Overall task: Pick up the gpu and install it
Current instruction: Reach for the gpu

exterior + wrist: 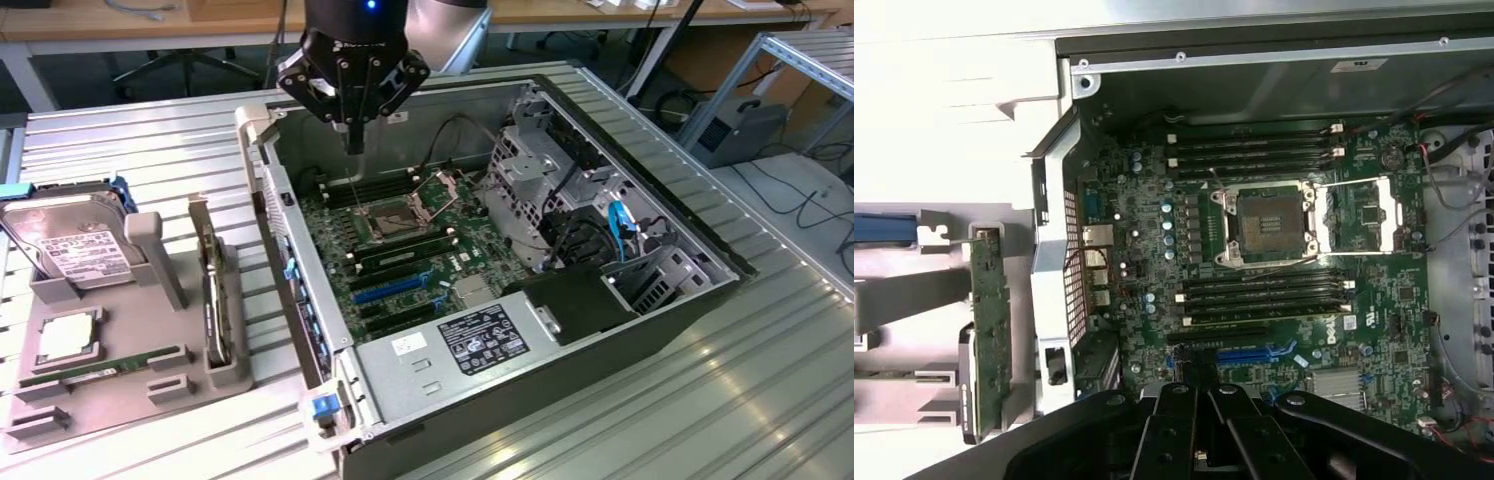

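Note:
The gpu (211, 292) stands on its long edge in a slot of the grey holder (134, 395) at the exterior view's left, beside the open computer case. The wrist view shows the gpu (989, 320) as a narrow green board outside the case wall. My gripper (354, 138) hangs over the far part of the case, above the motherboard (400, 255), well apart from the gpu. Its fingers (1176, 420) are shut together with nothing between them. Blue expansion slots (394, 288) (1254, 353) lie on the board.
The holder also carries a silver hard drive (78, 250), a square processor (67, 338) and a narrow green RAM stick (104, 367). Inside the case are an open processor socket (1269, 222), drive cages (547, 170), cables and a power supply (481, 340).

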